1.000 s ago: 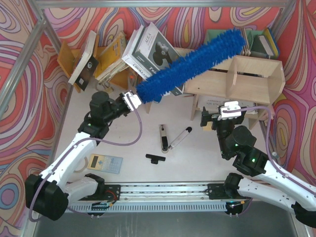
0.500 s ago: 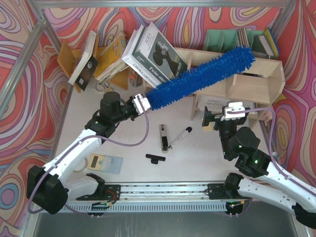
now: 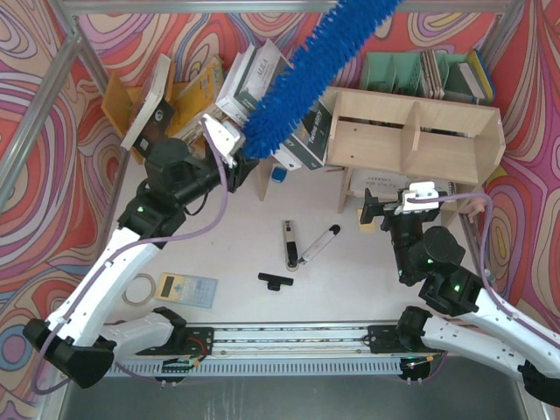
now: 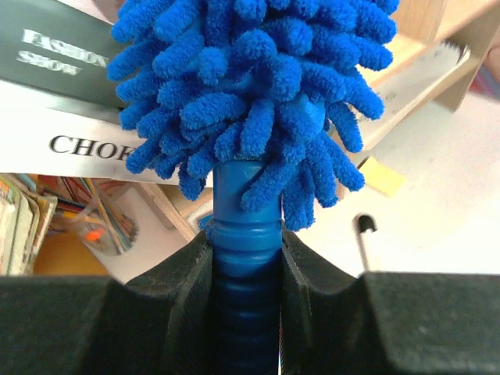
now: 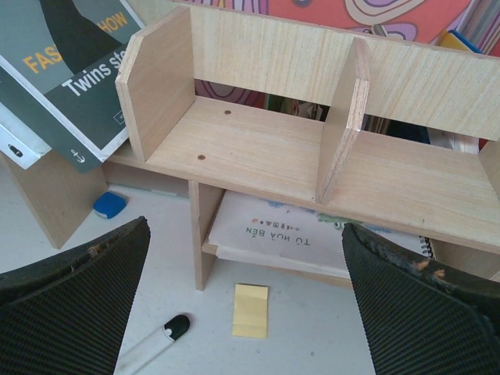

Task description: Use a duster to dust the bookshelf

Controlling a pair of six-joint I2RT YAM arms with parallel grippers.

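I've swung the duster (image 3: 306,74) up off the bookshelf (image 3: 437,140), which now lies to its right, handle clamped in my left gripper (image 3: 236,147), right gripper (image 5: 244,230) wide and empty.

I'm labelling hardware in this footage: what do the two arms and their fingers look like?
Both the left arm and the right arm have white shells with black joints, small green lights, and a lilac cable running to a white wrist block. The fingers are broad, black and finely textured.
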